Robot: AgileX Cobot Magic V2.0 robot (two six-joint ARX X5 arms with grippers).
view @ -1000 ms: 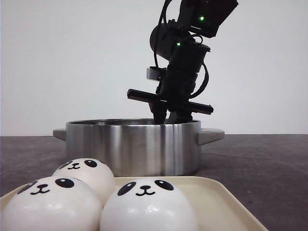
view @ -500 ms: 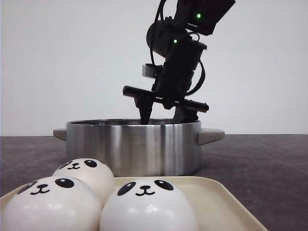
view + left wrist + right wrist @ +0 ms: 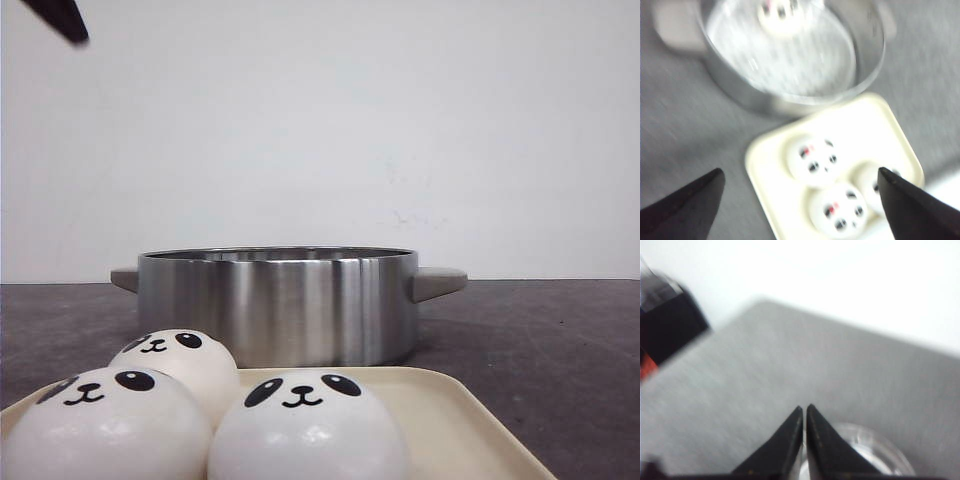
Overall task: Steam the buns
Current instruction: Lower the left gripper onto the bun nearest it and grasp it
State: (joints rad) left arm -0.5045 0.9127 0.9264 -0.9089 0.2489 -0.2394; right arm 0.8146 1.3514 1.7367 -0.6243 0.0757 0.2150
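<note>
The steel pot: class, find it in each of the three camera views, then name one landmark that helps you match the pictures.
Front view: the pot sits mid-picture behind the tray.
Left wrist view: it fills the upper part, one bun inside.
Right wrist view: only a blurred curved rim shows beside the right gripper, probably the pot.
Shared landmark: the pot's shiny round rim.

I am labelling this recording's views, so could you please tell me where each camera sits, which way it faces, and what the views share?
Front view: low at the table's near edge, facing forward over the tray and three buns to the steel pot; only a dark tip of the robot shows in the top corner.
Left wrist view: high above, looking down between the open left end effector onto pot, tray and buns; a fourth bun lies in the pot.
Right wrist view: blurred, over the table, with the shut right end effector.
Shared: pot, tray and buns appear in the front and left wrist views.
</note>
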